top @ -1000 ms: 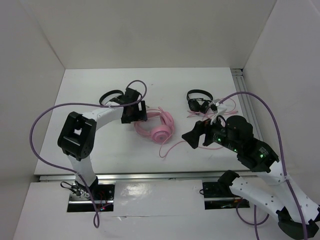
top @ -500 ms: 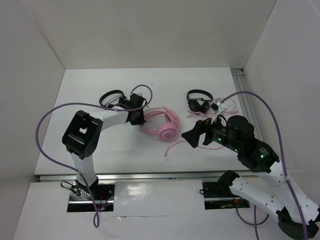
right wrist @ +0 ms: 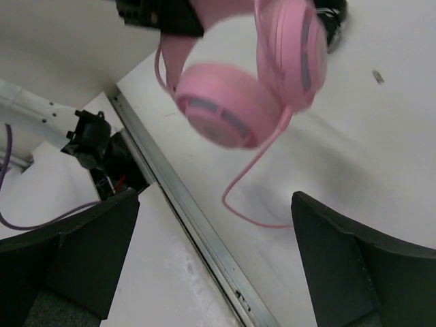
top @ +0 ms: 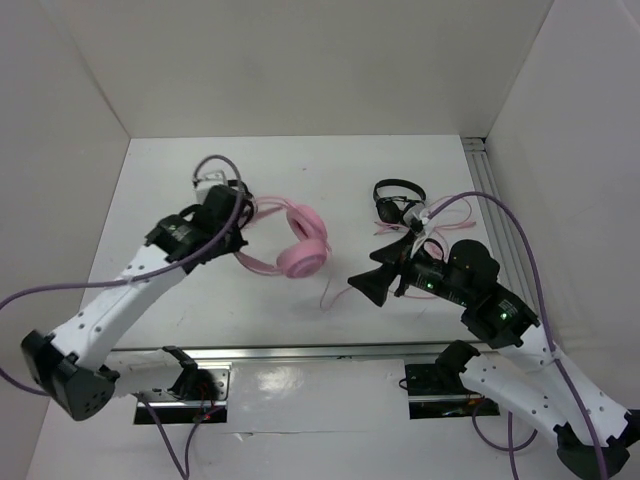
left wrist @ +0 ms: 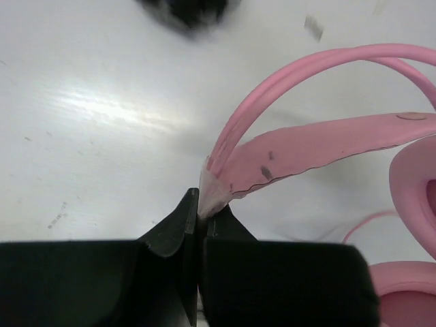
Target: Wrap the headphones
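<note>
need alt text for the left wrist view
The left gripper is shut on the headband of the pink headphones over a white table. An earcup shows at the right edge, a blurred black object at the top.

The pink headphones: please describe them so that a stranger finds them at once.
Above the white table, look near the middle. The headphones are there, pinched by the left claw. They are large and pink, unlike the smaller black headphones farther right.

Pink headphones, seemingly in left pincer
</note>
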Available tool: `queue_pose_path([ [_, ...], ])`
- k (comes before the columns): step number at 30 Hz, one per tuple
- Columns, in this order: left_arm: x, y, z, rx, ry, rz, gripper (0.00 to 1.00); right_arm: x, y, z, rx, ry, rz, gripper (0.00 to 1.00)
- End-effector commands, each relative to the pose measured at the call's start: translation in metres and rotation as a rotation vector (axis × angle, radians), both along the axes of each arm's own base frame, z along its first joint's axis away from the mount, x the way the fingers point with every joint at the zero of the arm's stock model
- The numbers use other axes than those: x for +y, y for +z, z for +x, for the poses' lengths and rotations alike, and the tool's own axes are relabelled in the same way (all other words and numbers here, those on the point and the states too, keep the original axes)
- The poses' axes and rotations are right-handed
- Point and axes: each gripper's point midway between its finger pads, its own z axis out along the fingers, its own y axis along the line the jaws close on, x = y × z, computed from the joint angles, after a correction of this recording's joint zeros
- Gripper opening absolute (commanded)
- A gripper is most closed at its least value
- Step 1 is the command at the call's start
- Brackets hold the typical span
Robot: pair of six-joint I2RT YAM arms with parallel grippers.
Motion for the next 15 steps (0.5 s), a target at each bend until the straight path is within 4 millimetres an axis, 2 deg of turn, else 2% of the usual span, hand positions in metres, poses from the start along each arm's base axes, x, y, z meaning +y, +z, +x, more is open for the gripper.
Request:
queue_pose_path([
  [1, 0.053, 0.086, -0.009, -0.182, 0.242, 0.037, 0.00, 0.025, 0.044, -0.013, -0.229, 0.185, 0.167, 1.00],
  [2, 0.064, 0.095, -0.020, -0.174, 0.253, 0.064, 0.00, 0.028, 0.044, -0.010, -0.243, 0.185, 0.177, 1.00],
  [3, 0.068, 0.119, -0.021, -0.220, 0.266, 0.044, 0.00, 0.033, 0.039, -0.003, -0.238, 0.185, 0.173, 1.00],
  [5, 0.076, 0.137, -0.024, -0.239, 0.273, 0.074, 0.00, 0.043, 0.038, 0.004, -0.264, 0.207, 0.177, 1.00],
  [6, 0.082, 0.153, -0.031, -0.257, 0.281, 0.070, 0.00, 0.051, 0.025, 0.015, -0.229, 0.208, 0.155, 1.00],
  [7, 0.083, 0.157, -0.030, -0.258, 0.286, 0.079, 0.00, 0.056, 0.031, 0.019, -0.252, 0.220, 0.156, 1.00],
  [9, 0.087, 0.174, -0.035, -0.272, 0.281, 0.074, 0.00, 0.068, 0.015, 0.029, -0.224, 0.247, 0.118, 1.00],
  [10, 0.086, 0.178, -0.034, -0.271, 0.280, 0.075, 0.00, 0.072, 0.017, 0.034, -0.241, 0.247, 0.129, 1.00],
  [12, 0.084, 0.186, -0.035, -0.273, 0.259, 0.066, 0.00, 0.078, 0.010, 0.041, -0.238, 0.246, 0.136, 1.00],
  [13, 0.081, 0.195, -0.034, -0.285, 0.247, 0.037, 0.00, 0.082, 0.000, 0.046, -0.215, 0.246, 0.135, 1.00],
  [15, 0.081, 0.206, -0.036, -0.308, 0.234, 0.019, 0.00, 0.090, -0.003, 0.049, -0.231, 0.254, 0.155, 1.00],
])
